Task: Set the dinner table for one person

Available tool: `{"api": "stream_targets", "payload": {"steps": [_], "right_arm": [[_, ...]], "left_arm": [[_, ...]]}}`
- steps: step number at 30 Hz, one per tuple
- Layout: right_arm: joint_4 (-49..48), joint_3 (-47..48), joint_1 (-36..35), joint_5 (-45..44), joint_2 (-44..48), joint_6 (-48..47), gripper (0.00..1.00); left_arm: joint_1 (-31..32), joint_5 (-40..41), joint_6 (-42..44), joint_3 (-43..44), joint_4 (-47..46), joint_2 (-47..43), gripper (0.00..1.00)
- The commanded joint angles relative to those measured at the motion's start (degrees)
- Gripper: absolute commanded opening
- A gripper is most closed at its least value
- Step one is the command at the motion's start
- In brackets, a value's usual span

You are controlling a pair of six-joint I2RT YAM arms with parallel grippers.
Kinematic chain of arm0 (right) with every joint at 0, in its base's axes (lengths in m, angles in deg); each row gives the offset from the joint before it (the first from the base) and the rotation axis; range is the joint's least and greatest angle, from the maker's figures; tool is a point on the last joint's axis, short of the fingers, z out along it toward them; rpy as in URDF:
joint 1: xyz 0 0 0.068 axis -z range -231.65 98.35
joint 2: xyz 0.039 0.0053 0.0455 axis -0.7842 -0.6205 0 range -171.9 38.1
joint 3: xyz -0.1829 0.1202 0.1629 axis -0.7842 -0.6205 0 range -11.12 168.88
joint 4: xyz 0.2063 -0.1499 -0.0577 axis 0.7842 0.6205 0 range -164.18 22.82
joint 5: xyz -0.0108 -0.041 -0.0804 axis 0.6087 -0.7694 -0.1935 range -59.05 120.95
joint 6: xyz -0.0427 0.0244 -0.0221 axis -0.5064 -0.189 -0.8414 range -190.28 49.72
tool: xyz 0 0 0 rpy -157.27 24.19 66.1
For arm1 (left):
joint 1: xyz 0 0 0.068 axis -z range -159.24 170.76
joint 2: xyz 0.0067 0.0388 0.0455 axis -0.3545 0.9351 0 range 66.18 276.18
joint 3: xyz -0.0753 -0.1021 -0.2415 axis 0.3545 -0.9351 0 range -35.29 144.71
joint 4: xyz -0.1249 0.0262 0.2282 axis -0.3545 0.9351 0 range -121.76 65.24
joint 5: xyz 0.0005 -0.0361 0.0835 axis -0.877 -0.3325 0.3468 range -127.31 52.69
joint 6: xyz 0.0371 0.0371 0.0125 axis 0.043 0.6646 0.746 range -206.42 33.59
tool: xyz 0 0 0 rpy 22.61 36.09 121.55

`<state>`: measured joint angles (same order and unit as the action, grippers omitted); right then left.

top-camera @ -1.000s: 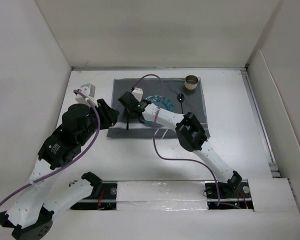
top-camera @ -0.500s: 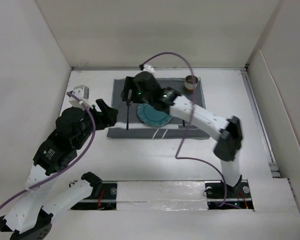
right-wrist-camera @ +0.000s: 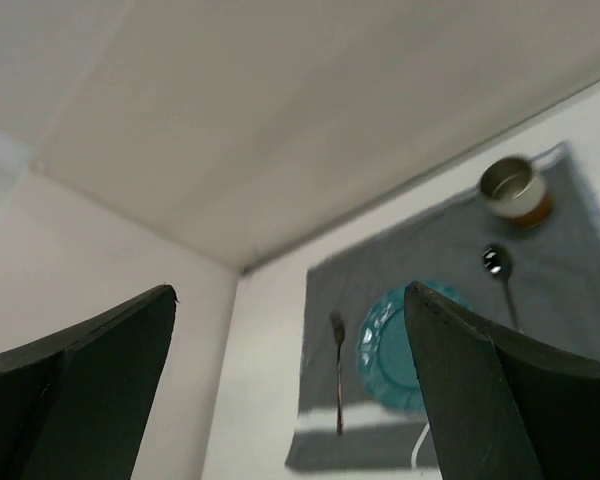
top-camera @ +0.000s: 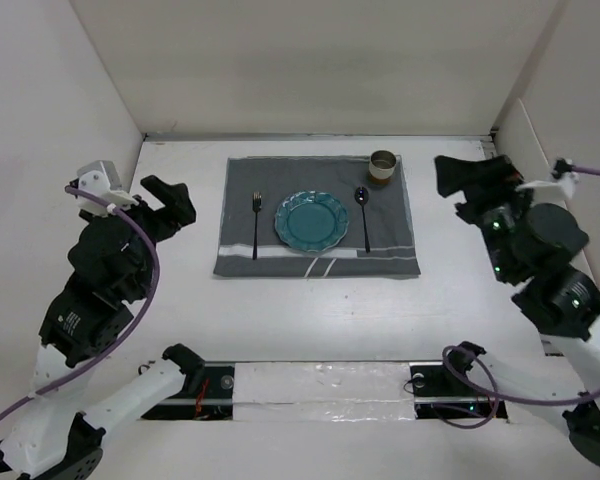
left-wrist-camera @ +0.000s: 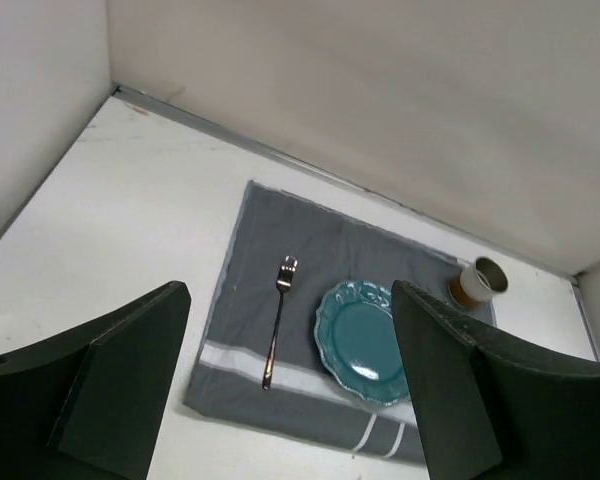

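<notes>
On the white dinner table (top-camera: pixel 310 320) lies a dark grey striped mat (top-camera: pixel 315 262). A teal plate (top-camera: pixel 311 221) sits at its middle, with a fork (top-camera: pixel 256 225) to its left, a spoon (top-camera: pixel 363 215) to its right and a small cup (top-camera: pixel 383 166) at the back right corner. My left gripper (top-camera: pixel 167 206) hovers open off the mat's left edge, holding nothing. My right gripper (top-camera: pixel 467 185) hovers open off the mat's right side, also holding nothing. The left wrist view looks between the open left gripper (left-wrist-camera: pixel 290 287) down at the fork (left-wrist-camera: pixel 277 320), plate (left-wrist-camera: pixel 365 340) and cup (left-wrist-camera: pixel 477 281). The right gripper (right-wrist-camera: pixel 290 290) frames the blurred fork (right-wrist-camera: pixel 338 370), plate (right-wrist-camera: pixel 390 345), spoon (right-wrist-camera: pixel 502 280) and cup (right-wrist-camera: pixel 513 186).
White walls (top-camera: pixel 50 150) close in the table on the left, back and right. Both arm bases and a taped strip (top-camera: pixel 320 385) line the near edge. Purple cables (top-camera: pixel 130 300) loop around each arm.
Both arms have drawn back from the mat; the right one swung from beside the fork across to the right side. Both jaws have opened wide. The tableware has not moved.
</notes>
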<state>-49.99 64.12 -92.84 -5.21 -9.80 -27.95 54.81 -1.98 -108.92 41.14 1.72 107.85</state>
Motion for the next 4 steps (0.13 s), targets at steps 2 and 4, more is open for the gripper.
{"api": "stream_targets", "payload": {"steps": [2,4], "right_arm": [[8.67,-2.64,4.71,1.42,3.6,1.27,1.0],[10.61,-3.78,5.33,4.07,3.87,1.18,1.0]], "left_arm": [[0.15,4.49,0.54,0.92,-1.41,1.92,0.8],[0.15,1.17,-1.66,0.05,0.62,2.62,0.81]]}}
